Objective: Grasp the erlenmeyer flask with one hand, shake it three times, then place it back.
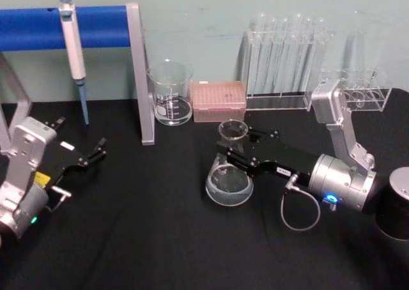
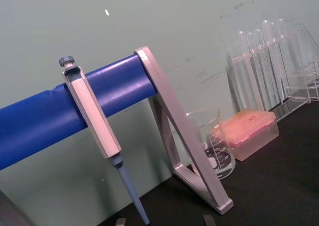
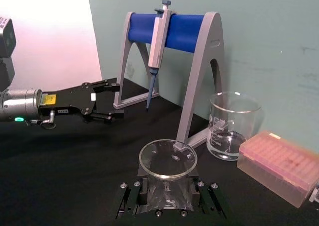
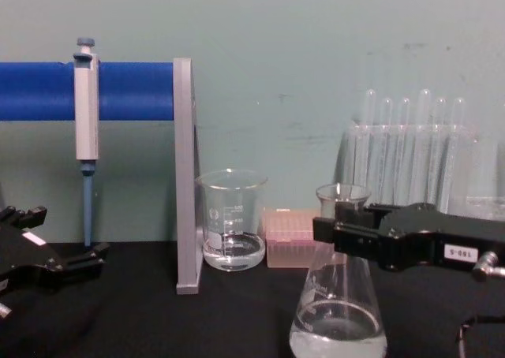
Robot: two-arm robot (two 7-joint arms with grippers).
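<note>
— What has the right claw got?

— The right claw (image 1: 234, 151), just right of centre in the head view, has its two fingers closed on the neck of the flask (image 1: 228, 183), a little under the flared rim. From its own wrist, the fingers (image 3: 130, 198) stand on either side of the glass.

— And the flask itself?

— Upright, centre-right of the head view, with a little clear liquid pooled in its wide base. The chest view cuts off its base at the bottom edge, so I cannot tell whether it rests on the counter (image 1: 160, 239) or hangs just above it.

— What lies beyond it?

— Above it in the head view stand a pink tip box (image 1: 219, 101) and, to that box's left, a beaker (image 1: 171, 95). The tubes (image 1: 284, 57) fill the upper right.

— The other arm?

— The left claw (image 1: 94, 153) is at the lower left, fingers spread apart and empty, well apart from the flask. Above it a pipette (image 1: 72, 50) hangs on the blue stand (image 1: 105, 27).
</note>
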